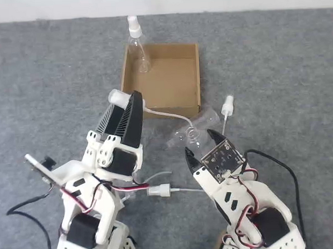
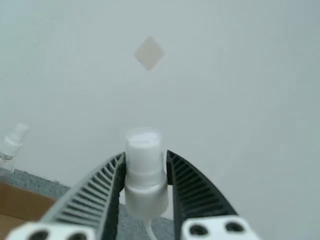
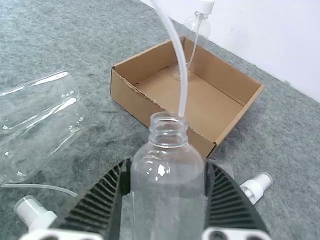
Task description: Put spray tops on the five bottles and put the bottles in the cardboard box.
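Observation:
My left gripper (image 1: 129,99) is shut on a white spray top (image 1: 119,97) above the near edge of the cardboard box (image 1: 171,105). In the left wrist view the spray top (image 2: 144,170) sits upright between the fingers. Its thin tube (image 1: 166,113) curves down into the neck of a clear bottle (image 1: 194,135). My right gripper (image 1: 204,144) is shut on that bottle. The right wrist view has the bottle (image 3: 167,185) upright with the tube (image 3: 175,65) entering its mouth. Another bottle (image 1: 137,48) with a spray top stands in the box's far left corner.
Two clear bottles (image 3: 35,120) lie on the grey carpet beside my right gripper. One loose spray top (image 1: 227,106) lies right of the box, and another (image 1: 159,190) with its tube lies between the two arm bases. The box floor (image 3: 200,100) is open.

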Action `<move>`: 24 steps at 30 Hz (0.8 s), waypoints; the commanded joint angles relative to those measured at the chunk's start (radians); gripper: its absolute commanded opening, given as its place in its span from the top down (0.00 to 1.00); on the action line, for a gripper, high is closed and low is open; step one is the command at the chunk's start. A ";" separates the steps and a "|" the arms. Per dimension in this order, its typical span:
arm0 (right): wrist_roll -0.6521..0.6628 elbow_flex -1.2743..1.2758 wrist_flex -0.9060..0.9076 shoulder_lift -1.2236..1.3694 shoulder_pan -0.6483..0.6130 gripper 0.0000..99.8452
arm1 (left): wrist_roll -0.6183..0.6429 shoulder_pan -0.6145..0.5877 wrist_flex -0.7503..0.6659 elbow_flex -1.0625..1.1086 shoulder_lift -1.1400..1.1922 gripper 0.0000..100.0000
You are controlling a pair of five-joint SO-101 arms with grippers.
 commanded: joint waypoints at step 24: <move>0.005 0.021 -0.074 -0.016 0.051 0.89 | -0.012 0.000 0.224 -0.139 -0.020 0.99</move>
